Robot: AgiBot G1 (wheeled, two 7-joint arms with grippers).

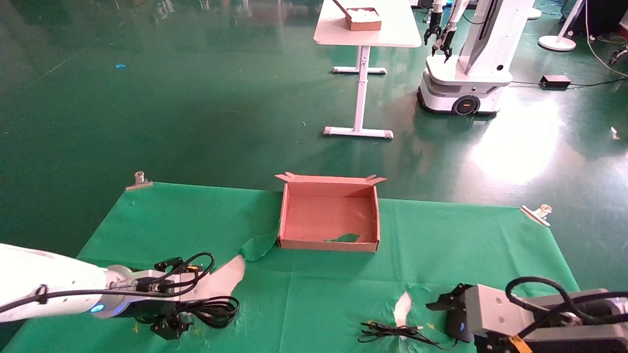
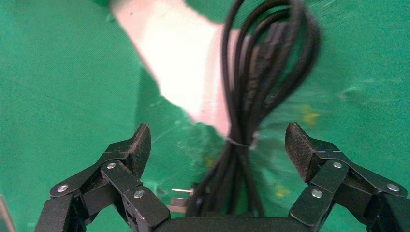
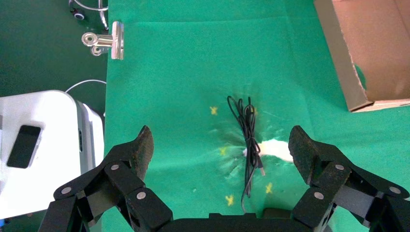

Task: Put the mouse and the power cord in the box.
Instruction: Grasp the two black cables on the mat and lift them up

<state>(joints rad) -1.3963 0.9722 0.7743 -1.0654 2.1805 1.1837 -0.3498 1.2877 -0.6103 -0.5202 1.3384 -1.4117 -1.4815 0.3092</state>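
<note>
Jaws of left gripper [image 2: 217,145] wide around black, coiled power cord [image 2: 261,92]

Brown cardboard box [image 1: 328,242], black power cord [image 2: 251,96], black mouse [image 1: 457,329] with blue light, green cloth [image 1: 441,245]

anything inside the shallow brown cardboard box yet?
No mouse or cord: the shallow brown cardboard box holds only its bare floor, with a torn gap near the front wall showing green cloth. The front wall hides the strip just behind it.

Left black two-finger gripper [image 2: 217,145] low at near-left, jaws spread wide (nothing clamped), white arm reaching in from the left. Right black two-finger gripper [image 3: 220,147] near-right, likewise spread.
</note>
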